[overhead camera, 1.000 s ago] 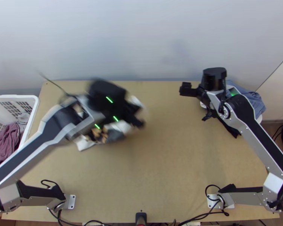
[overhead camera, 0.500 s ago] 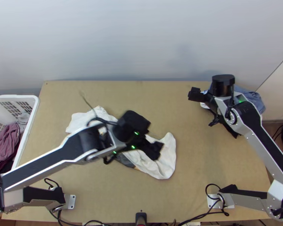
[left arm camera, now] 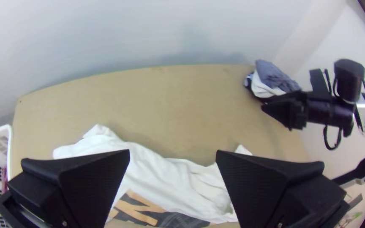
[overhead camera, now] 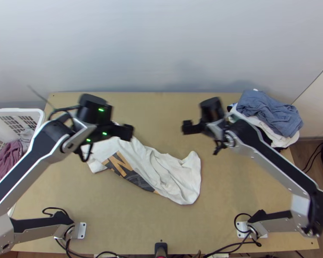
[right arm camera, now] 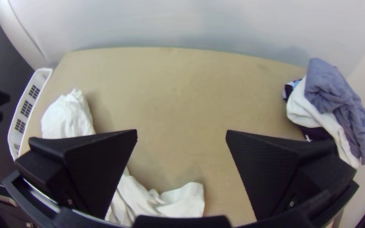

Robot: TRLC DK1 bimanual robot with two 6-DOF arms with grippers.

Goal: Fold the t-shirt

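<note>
The left hand (left arm camera: 172, 152) has its two fingers standing wide apart with nothing pinched in them, up over the basket-side end of the t-shirt (overhead camera: 159, 167). The right hand (right arm camera: 181, 131) is spread just as wide and just as free of cloth, above the tabletop (overhead camera: 224, 189) beyond the shirt's other end.

Between them and nearer the arms' bases lies the shirt itself, white with a dark and tan print (overhead camera: 122, 164). It runs slantwise in a long, rumpled strip, its far reach puckered and its edges doubled under in places; I can't pick out the sleeves or the collar.

As for the job, I'd say it has barely begun. The shirt is out on the table, but I see no neat fold in it, and it isn't flat either. Spreading and squaring it should come first, then all the folding.

Farther out, the basket (overhead camera: 17, 110) stands off the left edge with mauve cloth (overhead camera: 5, 161) inside, and a pile of clothes (overhead camera: 271, 114) sits at the far right corner.
</note>
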